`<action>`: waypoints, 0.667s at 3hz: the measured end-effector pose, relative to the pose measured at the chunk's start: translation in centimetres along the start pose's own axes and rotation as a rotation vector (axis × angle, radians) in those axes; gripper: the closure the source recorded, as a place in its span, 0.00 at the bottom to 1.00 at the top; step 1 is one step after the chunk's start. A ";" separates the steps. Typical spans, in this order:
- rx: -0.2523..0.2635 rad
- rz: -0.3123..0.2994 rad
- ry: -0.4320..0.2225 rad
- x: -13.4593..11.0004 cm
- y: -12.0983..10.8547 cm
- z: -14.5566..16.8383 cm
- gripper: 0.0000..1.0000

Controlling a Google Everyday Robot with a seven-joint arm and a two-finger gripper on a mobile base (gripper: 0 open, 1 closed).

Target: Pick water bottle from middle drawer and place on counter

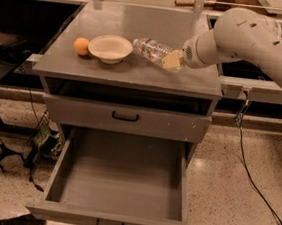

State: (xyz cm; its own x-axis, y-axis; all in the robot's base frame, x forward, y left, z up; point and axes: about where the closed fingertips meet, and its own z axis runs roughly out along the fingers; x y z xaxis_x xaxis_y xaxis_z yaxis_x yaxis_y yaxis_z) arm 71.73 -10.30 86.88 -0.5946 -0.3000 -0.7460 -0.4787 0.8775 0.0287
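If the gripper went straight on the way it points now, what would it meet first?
The water bottle lying on the counter: the gripper, over the counter's right part, points left in the picture and seems to be right at the bottle's near end. The white bowl lies beyond.

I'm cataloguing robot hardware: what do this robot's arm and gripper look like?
The arm is a thick, rounded white shell with a few small dark dots; no cables show on it. The gripper, at the water bottle on the counter, is pale yellow.

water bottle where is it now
The water bottle lies on the counter, just right of the bowl, with the gripper at its right end.
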 end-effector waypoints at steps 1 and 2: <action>0.004 0.004 0.014 0.1 0.1 0.3 0.11; -0.003 -0.005 0.024 0.3 0.1 0.4 0.00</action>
State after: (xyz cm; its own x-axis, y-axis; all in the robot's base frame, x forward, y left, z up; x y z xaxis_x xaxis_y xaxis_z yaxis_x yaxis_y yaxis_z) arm 71.74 -10.17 86.37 -0.6075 -0.3138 -0.7297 -0.4839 0.8747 0.0267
